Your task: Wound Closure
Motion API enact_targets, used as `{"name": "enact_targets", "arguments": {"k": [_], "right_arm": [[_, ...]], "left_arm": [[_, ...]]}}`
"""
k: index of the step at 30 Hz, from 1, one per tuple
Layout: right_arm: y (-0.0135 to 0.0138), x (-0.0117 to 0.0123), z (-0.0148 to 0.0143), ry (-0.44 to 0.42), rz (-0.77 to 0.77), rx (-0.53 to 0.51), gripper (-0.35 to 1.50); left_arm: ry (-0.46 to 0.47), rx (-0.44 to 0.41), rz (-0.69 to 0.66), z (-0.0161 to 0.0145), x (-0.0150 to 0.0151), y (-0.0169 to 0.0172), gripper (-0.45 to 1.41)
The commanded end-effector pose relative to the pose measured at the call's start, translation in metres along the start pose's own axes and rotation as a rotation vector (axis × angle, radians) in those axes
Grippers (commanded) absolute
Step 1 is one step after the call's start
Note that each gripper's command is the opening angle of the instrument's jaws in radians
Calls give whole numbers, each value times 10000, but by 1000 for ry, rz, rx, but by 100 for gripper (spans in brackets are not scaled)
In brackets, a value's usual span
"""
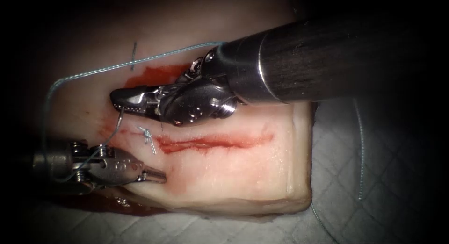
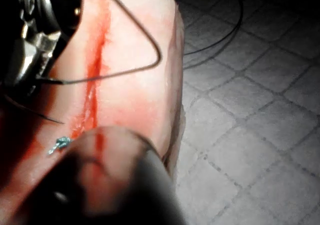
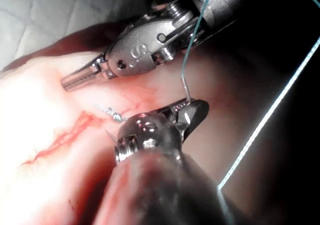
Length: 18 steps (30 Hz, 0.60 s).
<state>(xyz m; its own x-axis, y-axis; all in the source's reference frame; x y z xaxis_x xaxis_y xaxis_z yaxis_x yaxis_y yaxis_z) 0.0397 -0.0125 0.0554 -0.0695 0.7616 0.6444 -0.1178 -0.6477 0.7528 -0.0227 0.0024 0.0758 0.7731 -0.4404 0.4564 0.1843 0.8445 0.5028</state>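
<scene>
Tissue (image 1: 224, 169) carries one tied knot (image 1: 147, 134) at the cut's (image 1: 220, 142) left end, the rest unclosed; the right tool (image 1: 122, 100) grasps the needle (image 1: 117, 127) near its thread (image 1: 140, 61) end, clear of tissue, while the left tool (image 1: 156, 176) rests clenched, holding nothing, so another stitch looks due.

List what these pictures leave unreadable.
- Needle, held near its thread end by the right gripper: curve hidden under that gripper in the endoscope view; whether it enters the tissue cannot be told.
- Left gripper, holding nothing: blurred, too close, in the left wrist view.
- Thread: partly hidden behind the right tool, endoscope view.
</scene>
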Motion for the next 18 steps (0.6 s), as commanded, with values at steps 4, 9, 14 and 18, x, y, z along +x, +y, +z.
{"name": "enact_targets", "arguments": {"k": [4,9,14,18], "right_arm": [[0,5,8,-5,-3,-2,-35],[0,5,4,2,3,-7,-35],[1,4,4,4,9,-10,-35],[0,3,1,11,15,-9,-35]], "left_arm": [[0,0,0,7,-2,0,-42],[0,0,1,7,-1,1,-42],[0,0,1,7,-2,0,-42],[0,0,1,7,-1,0,-42]]}}
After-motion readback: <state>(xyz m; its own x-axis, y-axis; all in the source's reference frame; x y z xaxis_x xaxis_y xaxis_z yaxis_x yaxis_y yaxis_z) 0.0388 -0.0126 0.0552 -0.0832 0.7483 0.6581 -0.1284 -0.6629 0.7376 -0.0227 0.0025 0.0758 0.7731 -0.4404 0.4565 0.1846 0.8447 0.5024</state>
